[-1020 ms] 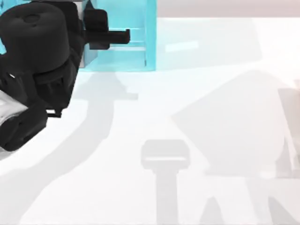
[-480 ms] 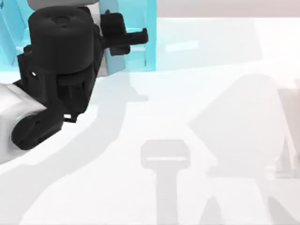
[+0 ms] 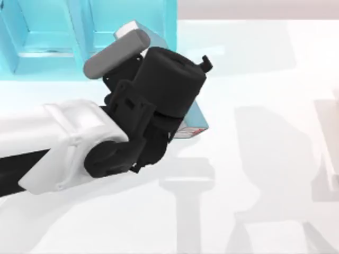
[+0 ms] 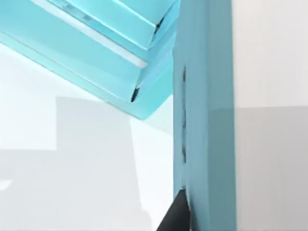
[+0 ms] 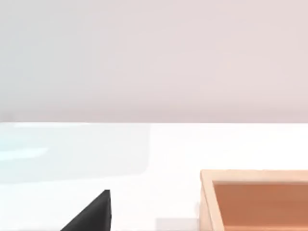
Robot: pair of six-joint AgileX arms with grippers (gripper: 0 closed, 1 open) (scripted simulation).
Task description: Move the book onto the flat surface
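- Risk of a slip: my left gripper (image 3: 183,114) is clamped on the thick teal-blue book (image 3: 197,120), carried just clear of the light turquoise compartmented shelf (image 3: 132,32) — a loose hold drops it.
- Swinging wide could clip the shelf.
- Releasing too high above the glossy white worktop (image 3: 265,174) — it tumbles.
- Right arm: parked; its gripper's state I cannot tell.

We note a turquoise compartmented shelf (image 3: 132,32) at the far left of the table in the top view, with upright dividers separating its bays. In the left wrist view its stepped ledges (image 4: 110,53) appear at an angle. The right wrist view includes an open wooden box (image 5: 255,199) with pale rim and orange-brown interior.
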